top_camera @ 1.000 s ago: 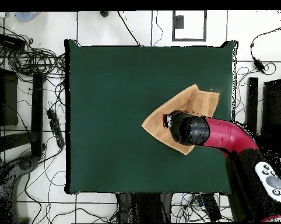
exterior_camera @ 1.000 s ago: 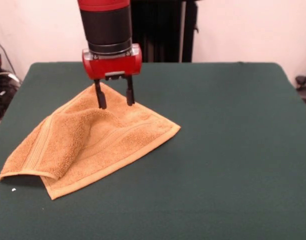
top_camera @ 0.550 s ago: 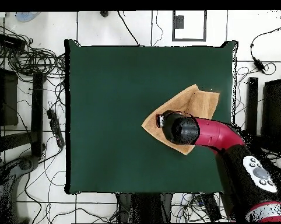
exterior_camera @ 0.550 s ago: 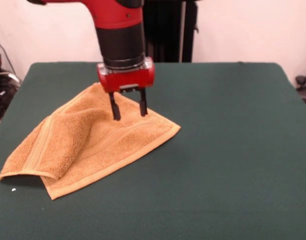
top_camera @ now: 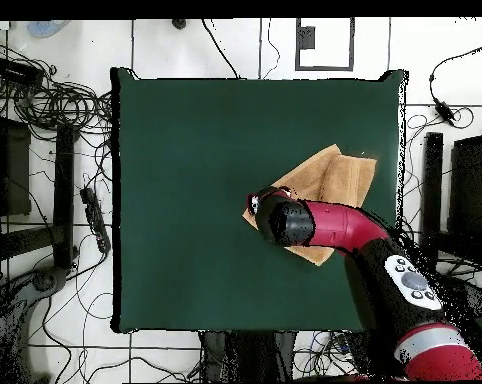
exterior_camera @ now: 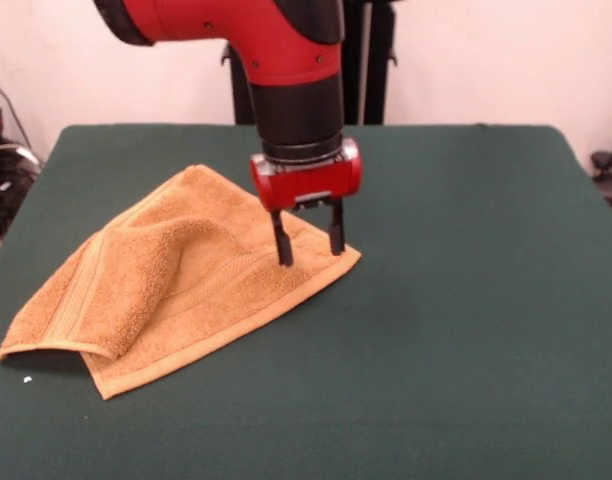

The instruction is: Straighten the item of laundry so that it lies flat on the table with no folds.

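- The desk (exterior_camera: 466, 300) is a wide slab under dark green felt-like cloth, far larger than the towel and bare over most of its top.
- The Sawyer arm (exterior_camera: 286, 60), red and black, drops from above and ends over the towel's corner that points toward the middle of the desk.
- The golden-tan terry towel (exterior_camera: 176, 285) lies on the left part of the desk in the front view. In the overhead view (top_camera: 335, 180) it sits toward the right edge, partly hidden by the arm.
- It is not flat: one flap is doubled back over the rest, leaving a rounded hump and a raised fold along its near-left side. Woven band stripes run close to the hem.
- The towel looks soft, light and limp, so it should drape and drag rather than slide stiffly, and the felt may catch it. A single-layer corner or hem seems the best hold; pinching the thick fold would likely lift both layers.
- The end effector (exterior_camera: 309, 245) has its two dark fingers (exterior_camera: 283, 250) spread apart with nothing between them, the tips low over the towel's right corner; whether they touch the cloth I cannot tell.
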